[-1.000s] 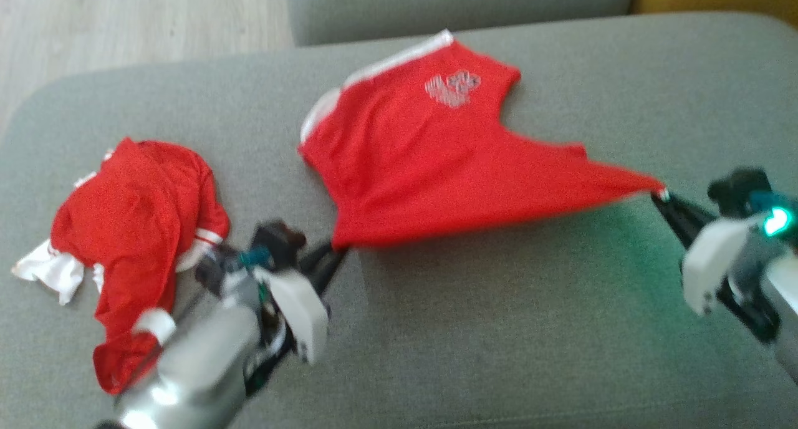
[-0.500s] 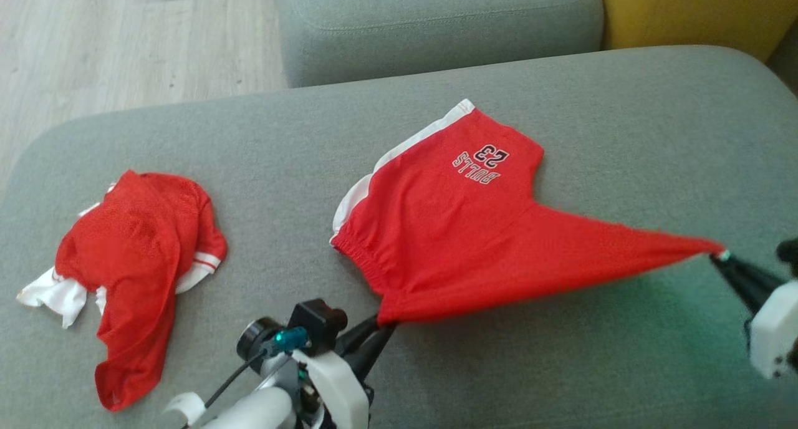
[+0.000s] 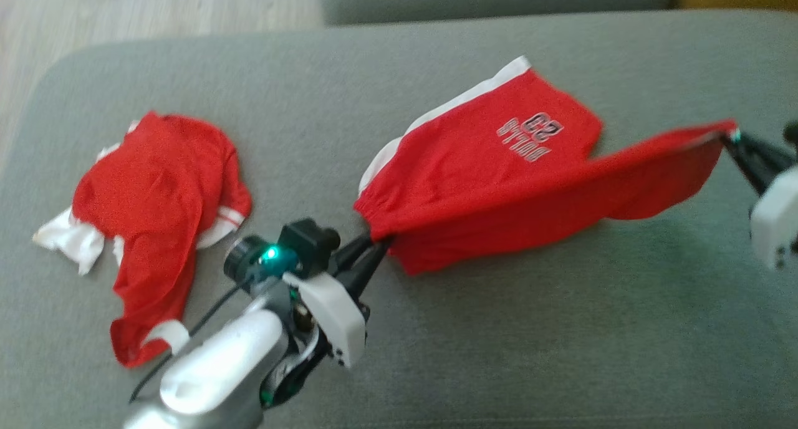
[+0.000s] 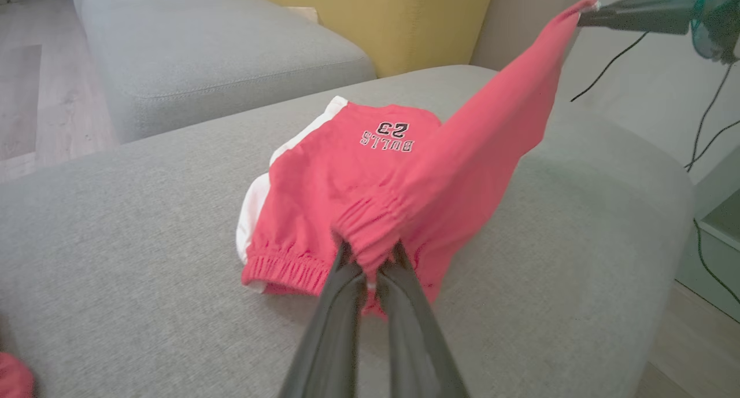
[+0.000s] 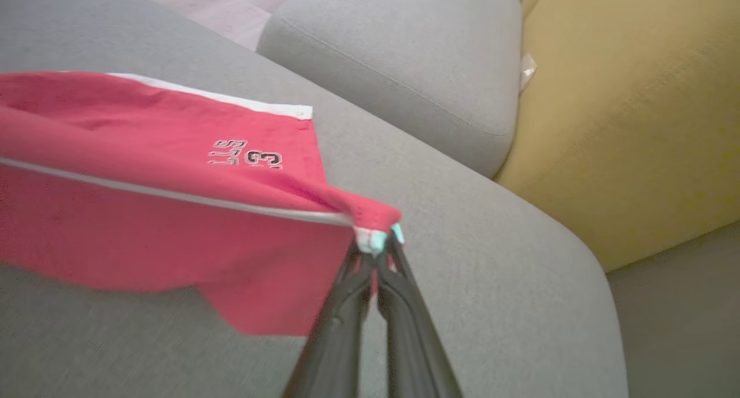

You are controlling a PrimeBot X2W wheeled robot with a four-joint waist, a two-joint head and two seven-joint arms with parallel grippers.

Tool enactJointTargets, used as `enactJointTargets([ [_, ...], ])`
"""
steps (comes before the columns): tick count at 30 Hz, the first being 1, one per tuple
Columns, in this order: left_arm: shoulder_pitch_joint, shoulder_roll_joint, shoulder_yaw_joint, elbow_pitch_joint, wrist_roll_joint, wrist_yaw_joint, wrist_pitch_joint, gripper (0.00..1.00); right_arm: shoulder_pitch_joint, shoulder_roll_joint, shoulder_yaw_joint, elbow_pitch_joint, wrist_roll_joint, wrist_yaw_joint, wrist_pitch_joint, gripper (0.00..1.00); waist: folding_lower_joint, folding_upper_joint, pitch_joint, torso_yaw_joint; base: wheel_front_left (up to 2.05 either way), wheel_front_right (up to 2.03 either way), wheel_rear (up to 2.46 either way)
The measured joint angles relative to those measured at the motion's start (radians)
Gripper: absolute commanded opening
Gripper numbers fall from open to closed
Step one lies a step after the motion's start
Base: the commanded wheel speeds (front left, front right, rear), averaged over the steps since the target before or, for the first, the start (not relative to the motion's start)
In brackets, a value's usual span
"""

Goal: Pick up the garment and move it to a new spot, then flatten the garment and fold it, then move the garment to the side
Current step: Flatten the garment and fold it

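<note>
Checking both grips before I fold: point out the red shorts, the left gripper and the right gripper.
red shorts (image 3: 486,161): head view, flat leg panel.
left gripper (image 4: 371,262): left wrist view, between fingertips pinching the waistband.
right gripper (image 5: 376,249): right wrist view, between fingertips pinching a corner.

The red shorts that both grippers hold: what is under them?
Under the lifted right part of the red shorts shows grey cushion. The printed leg lies flat on it; anything beneath is covered.

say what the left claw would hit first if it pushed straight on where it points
Likely the red shorts it grips: the left claw points into their waistband, with the printed leg lying beyond on the grey cushion.
</note>
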Motion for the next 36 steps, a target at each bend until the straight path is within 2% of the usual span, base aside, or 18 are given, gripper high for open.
enactJointTargets([
  [6,-0.066,-0.027,0.003,0.044,0.014,-0.014,0.000,0.00,-0.182,0.010,0.077,0.056,-0.007,0.000,0.042,0.00,0.0002,0.0000,0.076,0.059,0.00,0.00,0.00],
  [18,-0.204,-0.127,0.003,0.176,0.016,-0.066,-0.016,0.00,-0.480,-0.020,0.326,0.232,-0.004,0.000,0.076,0.00,0.0000,0.0000,0.205,0.177,0.00,0.00,0.00],
  [27,-0.289,-0.183,-0.001,0.283,0.026,-0.100,-0.055,0.00,-0.615,-0.026,0.458,0.327,0.018,0.000,0.033,0.00,0.0000,0.0000,0.284,0.213,0.00,0.00,0.00],
  [35,-0.327,-0.209,0.000,0.350,0.026,-0.116,-0.077,0.00,-0.693,-0.025,0.541,0.379,0.040,0.000,-0.008,0.00,-0.0001,0.0000,0.318,0.228,0.00,0.00,0.00],
  [36,-0.331,-0.215,-0.001,0.358,0.026,-0.118,-0.082,0.12,-0.700,-0.025,0.550,0.388,0.044,0.000,-0.016,0.00,-0.0001,0.0000,0.322,0.230,0.00,0.00,0.00],
])
